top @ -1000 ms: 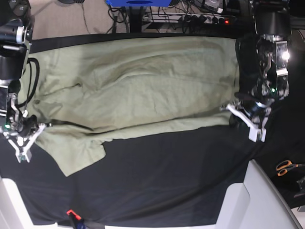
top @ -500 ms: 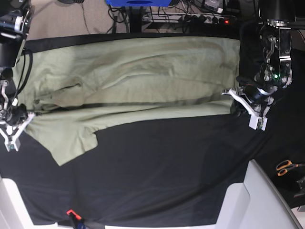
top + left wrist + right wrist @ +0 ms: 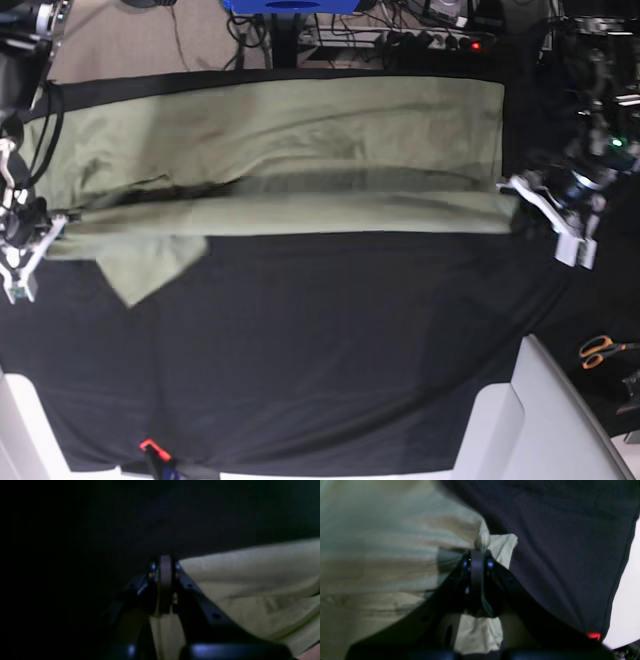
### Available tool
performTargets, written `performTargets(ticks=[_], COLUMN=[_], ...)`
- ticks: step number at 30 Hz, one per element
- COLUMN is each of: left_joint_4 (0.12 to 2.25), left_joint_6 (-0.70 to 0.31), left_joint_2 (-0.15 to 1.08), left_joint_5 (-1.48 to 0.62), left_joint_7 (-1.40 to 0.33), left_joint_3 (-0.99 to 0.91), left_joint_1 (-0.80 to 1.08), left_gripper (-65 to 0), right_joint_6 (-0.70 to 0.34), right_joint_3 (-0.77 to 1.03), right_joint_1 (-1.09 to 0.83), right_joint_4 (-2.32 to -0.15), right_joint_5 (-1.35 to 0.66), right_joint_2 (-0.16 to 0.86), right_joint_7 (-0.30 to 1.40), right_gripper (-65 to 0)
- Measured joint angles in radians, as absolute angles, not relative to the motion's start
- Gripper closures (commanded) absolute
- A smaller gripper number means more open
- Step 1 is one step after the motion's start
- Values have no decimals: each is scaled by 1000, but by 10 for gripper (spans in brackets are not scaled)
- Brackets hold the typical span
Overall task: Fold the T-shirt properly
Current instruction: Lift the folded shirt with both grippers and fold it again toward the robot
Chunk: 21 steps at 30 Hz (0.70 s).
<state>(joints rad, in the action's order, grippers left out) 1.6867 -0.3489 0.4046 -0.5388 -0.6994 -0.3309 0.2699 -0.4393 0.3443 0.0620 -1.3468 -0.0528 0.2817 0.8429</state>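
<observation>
two grippers hold the t-shirt [image 3: 280, 150] at opposite ends, and that stretch between them is what the next move depends on. the pale green shirt lies across the far half of the black cloth [image 3: 330, 350] covering the table, its long axis running from the table's left edge to its right edge in the base view, with the near fold line pulled almost straight.

the right gripper [image 3: 476, 563] sits by the left edge in the base view; its jaws are closed on a bunched bit of green fabric, which pokes out past the tips and hangs below them in the wrist view. the left gripper [image 3: 165, 570] sits by the right edge, jaws pressed together on the shirt's near corner, though that wrist view is dark and the pinch itself is hard to make out.

one sleeve [image 3: 150, 265] hangs loose toward the near edge, close to the right gripper, spilling past the fold line onto the black cloth.

my read is that the lengthwise fold is under way: both arms are about level, each at its own end, so they would have to travel together, across the long axis, to keep the edge taut.

orange-handled scissors [image 3: 600, 350] lie well off by the right edge, clear of the shirt.
</observation>
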Motion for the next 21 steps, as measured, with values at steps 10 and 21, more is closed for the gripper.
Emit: performTargets(ticks=[10,21], left_joint_4=[1685,1627], left_joint_6=[-352,-353], left_joint_2=[365,340], left_joint_5=[-432,-357], left_joint_7=[-702,-700], left_joint_3=[-257,-247], left_joint_1=[345,402], left_gripper=[0,0], right_joint_6=[-438,-435], right_joint_3=[382,409], right_joint_1=[-10,-37], right_joint_4=[-1348,-1347], right_joint_5=[-45,-44], right_joint_2=[231,229], right_joint_7=[852,857], right_gripper=[0,-48])
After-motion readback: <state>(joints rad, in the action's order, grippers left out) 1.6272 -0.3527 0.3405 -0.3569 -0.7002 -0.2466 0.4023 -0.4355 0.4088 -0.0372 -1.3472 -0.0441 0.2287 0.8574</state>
